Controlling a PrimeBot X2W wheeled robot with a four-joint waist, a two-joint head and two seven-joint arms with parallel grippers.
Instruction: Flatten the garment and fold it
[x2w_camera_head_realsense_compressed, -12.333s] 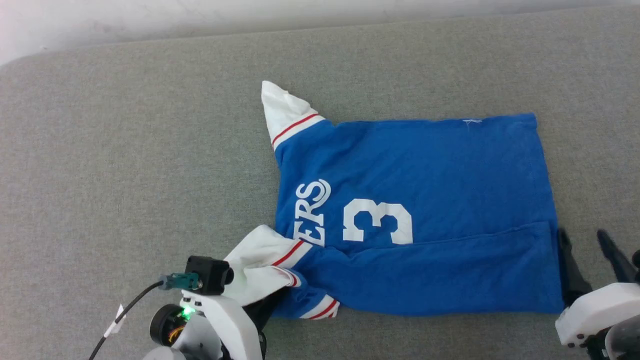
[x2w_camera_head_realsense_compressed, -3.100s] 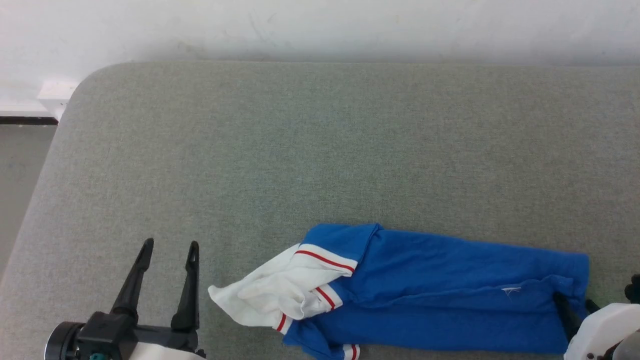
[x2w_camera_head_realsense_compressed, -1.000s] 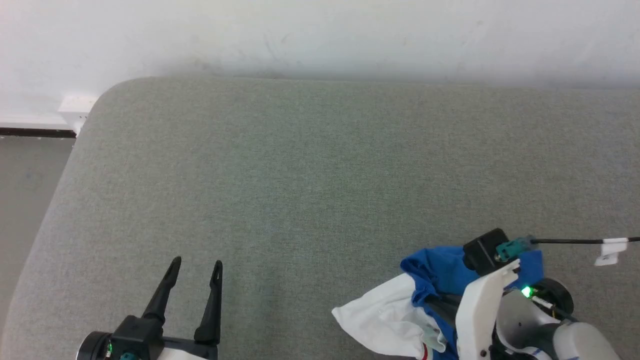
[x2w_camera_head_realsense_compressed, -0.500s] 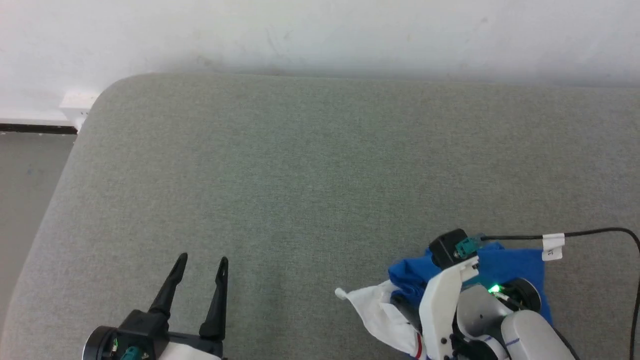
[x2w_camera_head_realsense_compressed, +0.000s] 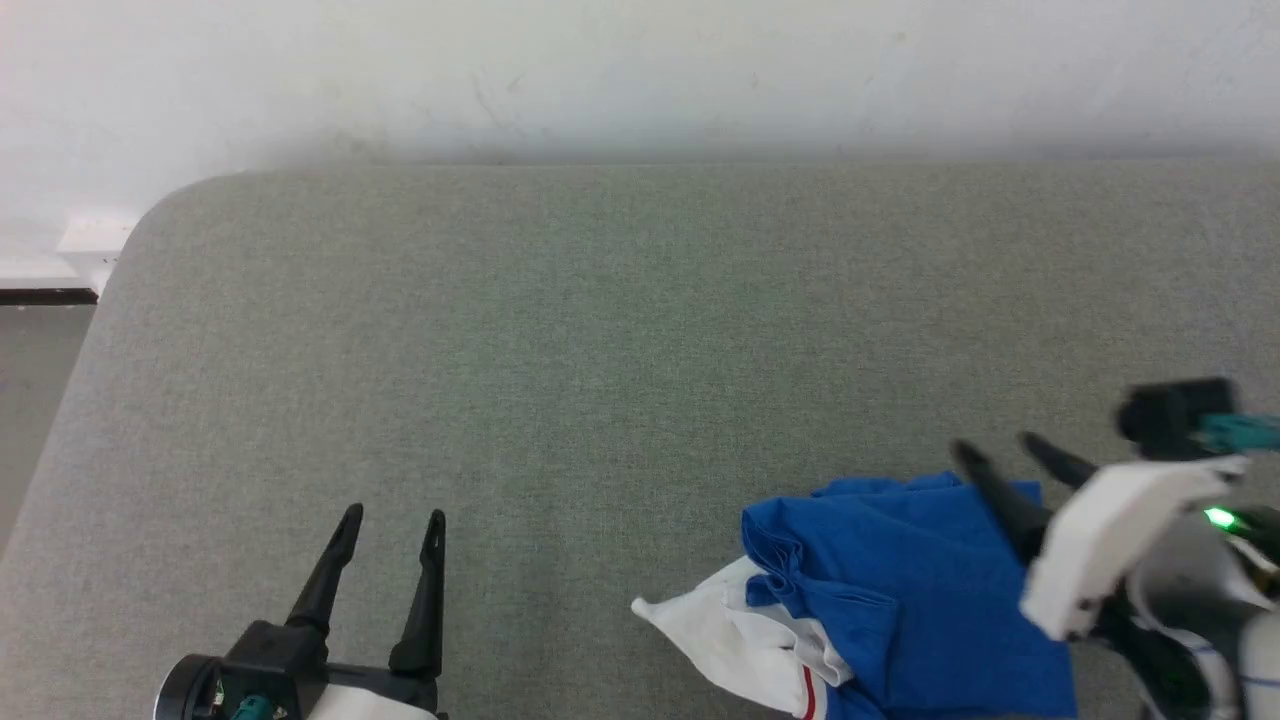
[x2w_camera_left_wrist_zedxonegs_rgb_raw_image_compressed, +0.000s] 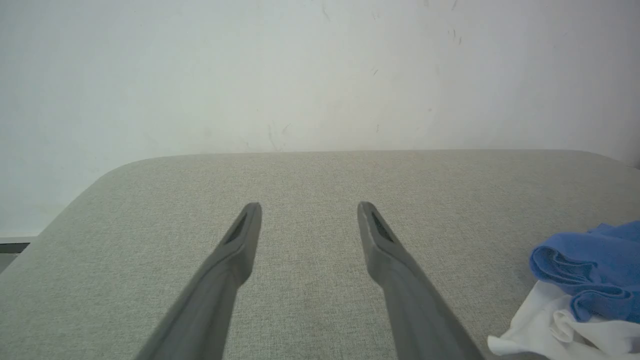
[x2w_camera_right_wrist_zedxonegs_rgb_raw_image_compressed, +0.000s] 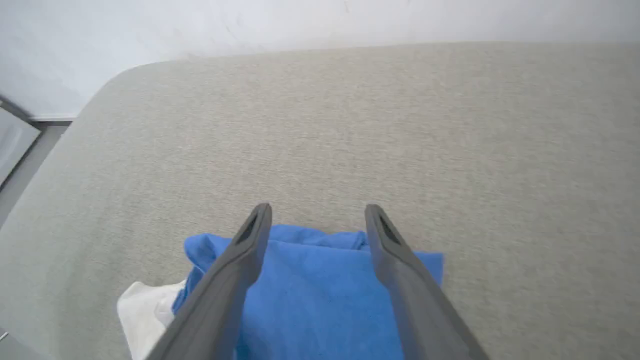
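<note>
Blue shirt (x2w_camera_head_realsense_compressed: 900, 600) bunched in heap, white sleeve poking left, lower right of head view on grey cushion (x2w_camera_head_realsense_compressed: 600, 350). Right gripper (x2w_camera_head_realsense_compressed: 995, 443) over shirt's upper right edge, fingers apart, nothing between. Left gripper (x2w_camera_head_realsense_compressed: 394, 513) lower left, fingers apart, empty, well apart from shirt.

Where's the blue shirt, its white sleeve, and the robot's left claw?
blue shirt (x2w_camera_head_realsense_compressed: 920, 610): head view, middle of the folded blue top layer.
white sleeve (x2w_camera_head_realsense_compressed: 715, 635): head view, white cloth sticking out on the shirt's left.
left gripper (x2w_camera_head_realsense_compressed: 394, 514): head view, midway between its two fingertips.
</note>
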